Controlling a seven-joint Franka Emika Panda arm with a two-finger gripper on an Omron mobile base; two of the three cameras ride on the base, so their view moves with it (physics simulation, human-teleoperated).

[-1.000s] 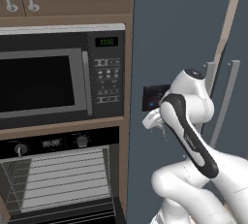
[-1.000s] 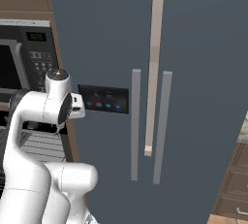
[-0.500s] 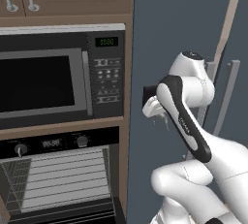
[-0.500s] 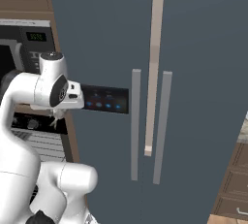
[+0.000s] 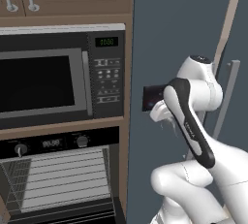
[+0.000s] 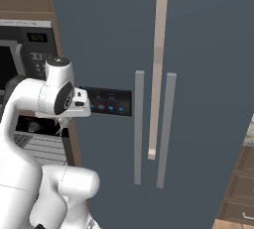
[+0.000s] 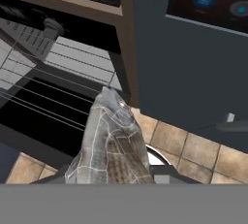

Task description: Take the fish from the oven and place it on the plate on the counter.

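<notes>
We hold the fish [image 7: 114, 145] in the end effector [image 7: 114, 179], whose fingers are pinched on its grey scaled body — the hand view shows it hanging off the tips with its head pointing away over the tiled floor [image 7: 193, 152]. It is out of the oven [image 5: 58, 179] and in the air to the right of the oven's open cavity, in front of the wooden post [image 7: 127, 39] that parts the oven from the dark blue fridge [image 6: 198, 49].

The step in hand, as we judge it, is the carry to the plate, which we cannot see from here, nor the table it stands on. To do this well we would keep the pinch steady, swing clear of the oven's lowered door [image 7: 43, 121] and of the fridge front, and hold the fish level enough that it does not slip from the tips. A slow turn looks wise, since the fish hangs well past the fingers and could swing.

The arm is folded high: in the left base view its forearm rises steeply from the lower right toward the fridge's dark panel [image 6: 106, 101], level with the microwave [image 5: 53, 82] above the oven, and the wrist bends over so the hand points down — roughly at the floor beside the oven.
</notes>
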